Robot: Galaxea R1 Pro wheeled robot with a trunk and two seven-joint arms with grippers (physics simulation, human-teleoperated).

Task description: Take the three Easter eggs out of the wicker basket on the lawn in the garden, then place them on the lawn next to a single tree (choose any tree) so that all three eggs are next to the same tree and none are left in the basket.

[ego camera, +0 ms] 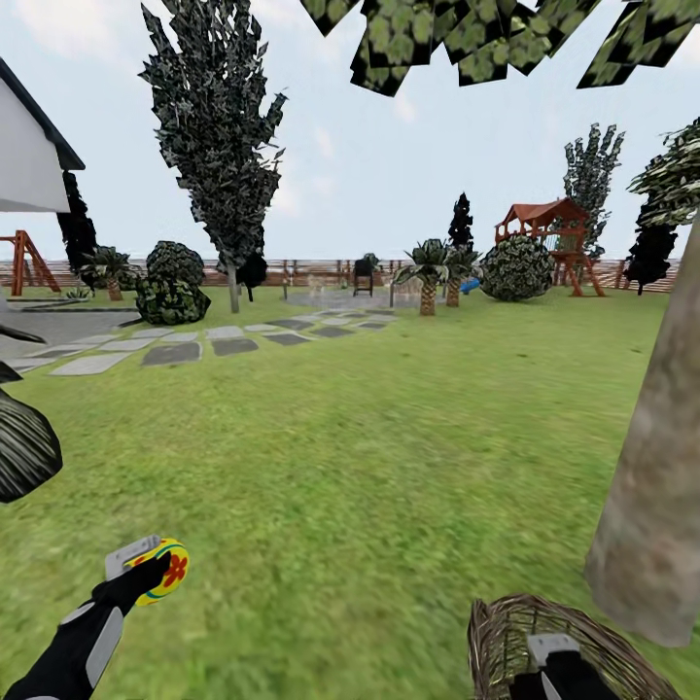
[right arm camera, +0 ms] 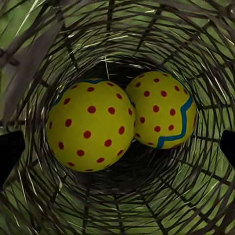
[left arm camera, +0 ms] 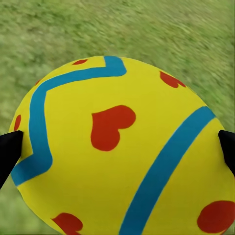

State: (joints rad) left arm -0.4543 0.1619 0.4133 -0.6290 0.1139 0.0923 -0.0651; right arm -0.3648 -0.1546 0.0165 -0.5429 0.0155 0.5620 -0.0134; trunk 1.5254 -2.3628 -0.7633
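My left gripper [ego camera: 148, 574] is shut on one yellow Easter egg [ego camera: 169, 568], held low over the lawn [ego camera: 350, 486] at the lower left. Close up, that egg [left arm camera: 117, 161] shows blue bands and red hearts, with a black fingertip [left arm camera: 9, 152] on either side. The wicker basket [ego camera: 506, 632] stands on the grass at the foot of the tree [ego camera: 656, 467]. My right gripper [ego camera: 552, 656] hangs open at the basket's mouth. Two more eggs, a red-spotted one [right arm camera: 90, 126] and one with a blue zigzag [right arm camera: 161, 110], lie at the bottom of the basket [right arm camera: 44, 54].
Grey paving slabs [ego camera: 175, 352] cross the grass at the far left, near a white house [ego camera: 29, 156]. A tall dark conifer [ego camera: 219, 146], round shrubs [ego camera: 173, 287], palm plants [ego camera: 428, 267] and a red playset [ego camera: 544, 228] line the fence. Open grass lies between the arms.
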